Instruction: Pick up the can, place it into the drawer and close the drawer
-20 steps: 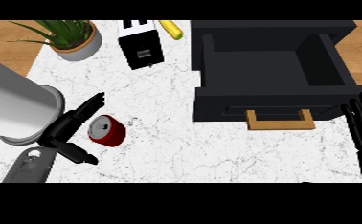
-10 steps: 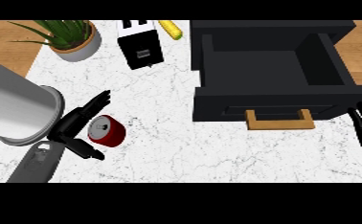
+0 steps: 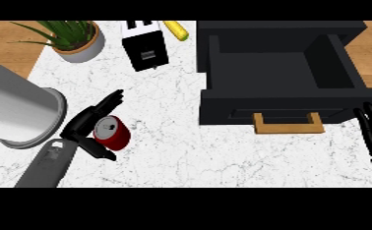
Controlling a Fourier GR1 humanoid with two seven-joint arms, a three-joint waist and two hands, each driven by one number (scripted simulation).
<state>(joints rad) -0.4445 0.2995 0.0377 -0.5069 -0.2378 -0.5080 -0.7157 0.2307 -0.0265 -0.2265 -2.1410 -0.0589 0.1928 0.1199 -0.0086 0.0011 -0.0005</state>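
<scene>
Grasp step in hand; left hand point(image 3: 85, 126) spread open against can point(image 3: 112, 133), not yet closed; can short red cylinder, silver top, on veined white marble counter point(image 3: 181, 140); next: curl round, lift, carry to open black boxy drawer point(image 3: 280, 69), well apart; right hand point(image 3: 364, 126) at edge, state cannot tell.

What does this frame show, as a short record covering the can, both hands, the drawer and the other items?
can: red, on the white counter, left of the drawer
left hand: open, thumb and fingers either side of the can, not curled round it
right hand: open, at the view's right edge beside the drawer's front
drawer: black, pulled open, can not in it
other: potted plant, black toaster
</scene>
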